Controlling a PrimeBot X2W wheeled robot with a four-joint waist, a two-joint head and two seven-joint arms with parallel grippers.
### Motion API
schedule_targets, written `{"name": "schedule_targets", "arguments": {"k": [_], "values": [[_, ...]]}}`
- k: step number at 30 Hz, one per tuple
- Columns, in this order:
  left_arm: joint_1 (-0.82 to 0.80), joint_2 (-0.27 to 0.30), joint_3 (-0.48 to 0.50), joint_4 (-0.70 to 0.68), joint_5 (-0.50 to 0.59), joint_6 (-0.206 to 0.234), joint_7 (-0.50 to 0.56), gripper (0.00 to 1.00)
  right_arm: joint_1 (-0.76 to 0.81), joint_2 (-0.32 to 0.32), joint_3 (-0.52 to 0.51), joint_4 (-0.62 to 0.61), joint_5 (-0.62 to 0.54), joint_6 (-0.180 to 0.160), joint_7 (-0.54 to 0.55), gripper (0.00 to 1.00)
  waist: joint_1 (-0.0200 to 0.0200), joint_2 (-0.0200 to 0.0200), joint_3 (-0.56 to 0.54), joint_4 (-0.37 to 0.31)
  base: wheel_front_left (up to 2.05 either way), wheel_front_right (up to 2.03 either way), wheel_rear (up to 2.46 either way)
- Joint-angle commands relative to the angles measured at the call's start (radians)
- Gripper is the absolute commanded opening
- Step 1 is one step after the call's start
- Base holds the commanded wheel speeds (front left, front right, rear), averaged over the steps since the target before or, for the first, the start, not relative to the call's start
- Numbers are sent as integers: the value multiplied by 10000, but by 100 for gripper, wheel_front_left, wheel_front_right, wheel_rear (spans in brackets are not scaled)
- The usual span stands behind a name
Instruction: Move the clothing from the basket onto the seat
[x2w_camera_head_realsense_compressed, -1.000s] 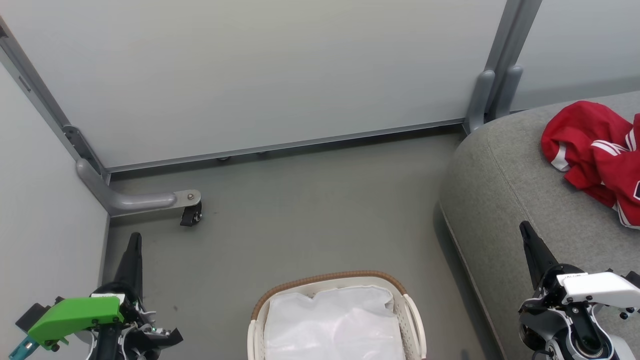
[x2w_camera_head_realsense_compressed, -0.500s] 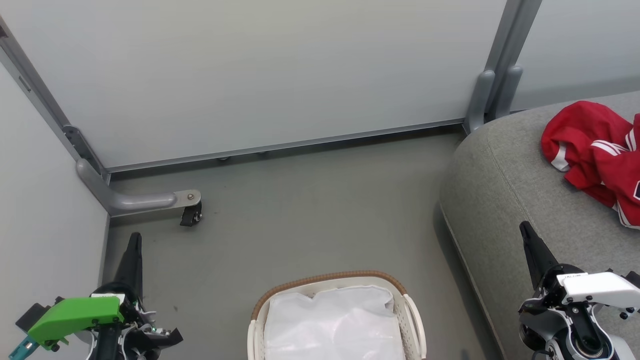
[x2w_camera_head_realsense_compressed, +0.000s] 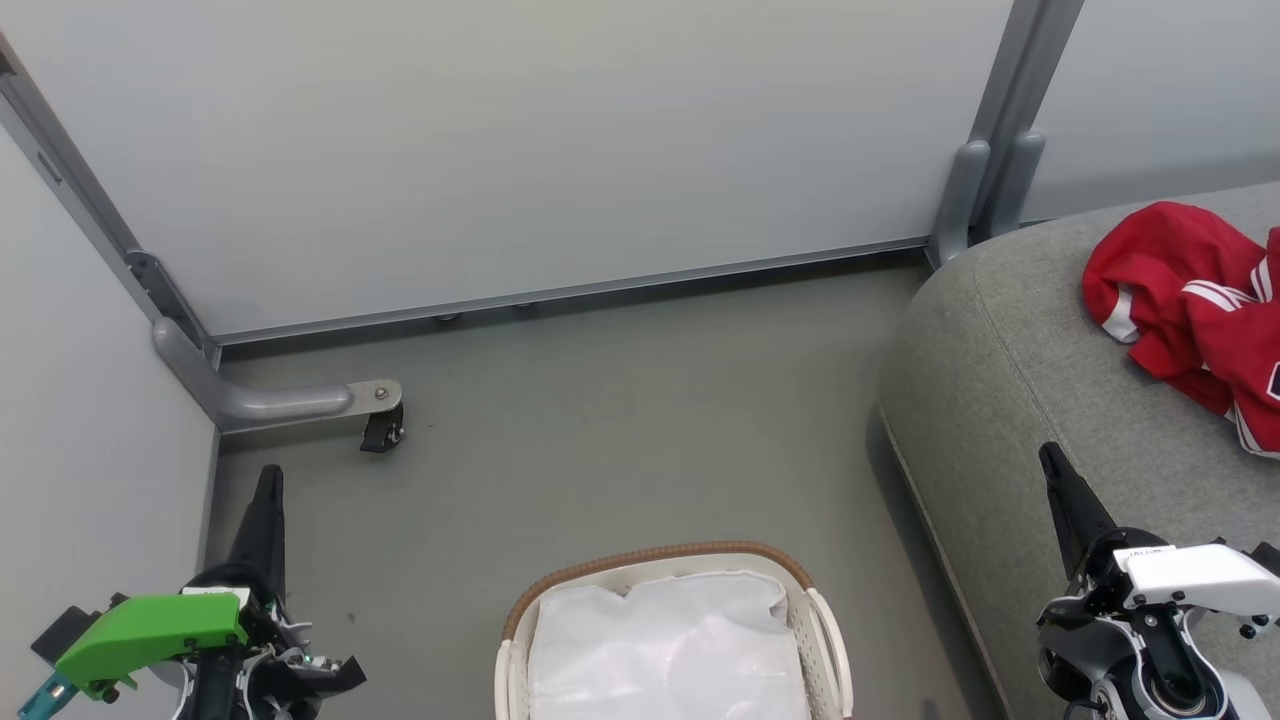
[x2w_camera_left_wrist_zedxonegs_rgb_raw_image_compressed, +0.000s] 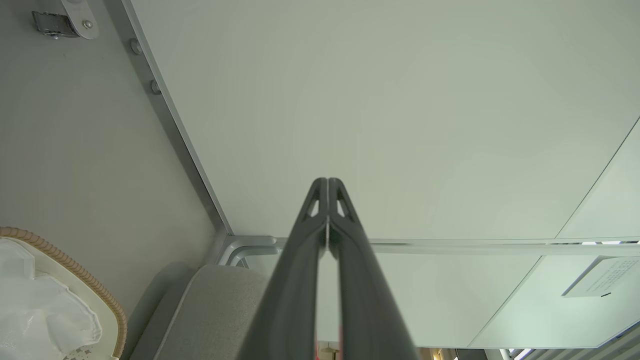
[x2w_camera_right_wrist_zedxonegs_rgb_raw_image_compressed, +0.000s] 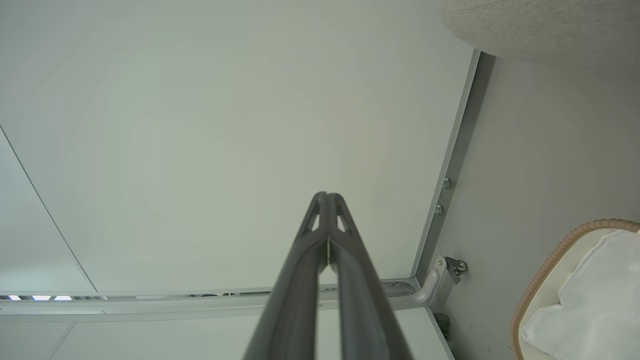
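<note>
Head view: clothing (x2w_camera_head_realsense_compressed: 1190, 300) lies on the seat (x2w_camera_head_realsense_compressed: 1000, 380) at 3 o'clock, basket (x2w_camera_head_realsense_compressed: 650, 556) at 6 holding just its liner (x2w_camera_head_realsense_compressed: 670, 650); left hand (x2w_camera_head_realsense_compressed: 268, 478) and right hand (x2w_camera_head_realsense_compressed: 1049, 458) park closed, empty, job apparently done.

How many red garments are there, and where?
1, on the seat: one red garment crumpled at the head view's right edge. More may lie out of frame.
</note>
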Motion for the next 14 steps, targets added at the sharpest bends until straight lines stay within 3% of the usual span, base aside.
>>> {"name": "schedule_targets", "arguments": {"k": [1, 14], "values": [[-117, 58, 23, -12, -30, -29, 31, 0, 84, -59, -16, -38, 34, -3, 26, 0, 0, 0, 0, 0, 0, 0, 0], [-117, 58, 23, -12, -30, -29, 30, 0, 84, -59, -15, -38, 34, -3, 25, 0, 0, 0, 0, 0, 0, 0, 0]]}}
